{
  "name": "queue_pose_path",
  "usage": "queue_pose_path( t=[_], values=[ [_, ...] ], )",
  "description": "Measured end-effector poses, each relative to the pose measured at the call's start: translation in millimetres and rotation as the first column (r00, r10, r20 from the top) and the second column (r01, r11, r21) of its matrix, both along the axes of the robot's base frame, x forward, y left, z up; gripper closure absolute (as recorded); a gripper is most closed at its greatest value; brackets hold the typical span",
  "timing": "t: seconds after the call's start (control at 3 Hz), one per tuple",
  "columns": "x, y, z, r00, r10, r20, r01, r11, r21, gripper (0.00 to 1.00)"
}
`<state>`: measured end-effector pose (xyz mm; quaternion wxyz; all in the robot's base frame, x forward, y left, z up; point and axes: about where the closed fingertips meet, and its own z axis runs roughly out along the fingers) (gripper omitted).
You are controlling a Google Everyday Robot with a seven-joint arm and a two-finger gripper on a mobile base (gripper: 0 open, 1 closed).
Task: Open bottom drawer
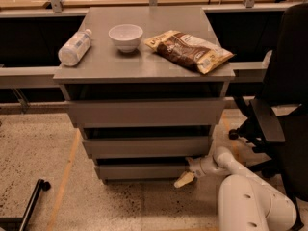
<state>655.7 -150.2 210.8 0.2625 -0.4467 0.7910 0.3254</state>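
Bottle [74, 47], bowl [125, 36] and snack bag [188, 51] on cabinet top [144, 67]

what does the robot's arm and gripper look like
The arm is glossy white, built of smooth rounded shells: a bulky lower segment, a ball-like joint, then a slimmer tube. The gripper, low by the right corner of the bottom drawer, ends in a pale cream-yellow piece. No cables or markings show.

End effector [186, 177] by bottom drawer [144, 171], partly hidden.
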Motion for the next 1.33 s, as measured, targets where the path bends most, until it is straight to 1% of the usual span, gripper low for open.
queue_pose_path(
  t=[0.33, 0.67, 1.0, 1.33],
  values=[
    [-4.7, 3.1, -3.0, 0.9998, 0.007, -0.019, -0.007, 1.000, 0.007, 0.26],
    [-4.7, 3.1, 1.2, 0.9998, 0.007, -0.019, -0.007, 1.000, 0.007, 0.49],
    [-8.0, 3.7, 1.9, 0.9996, 0.011, -0.028, -0.011, 1.000, 0.008, 0.80],
    [-62.9, 12.9, 12.1, 0.9817, 0.087, -0.169, -0.083, 0.996, 0.033, 1.00]
  ],
)
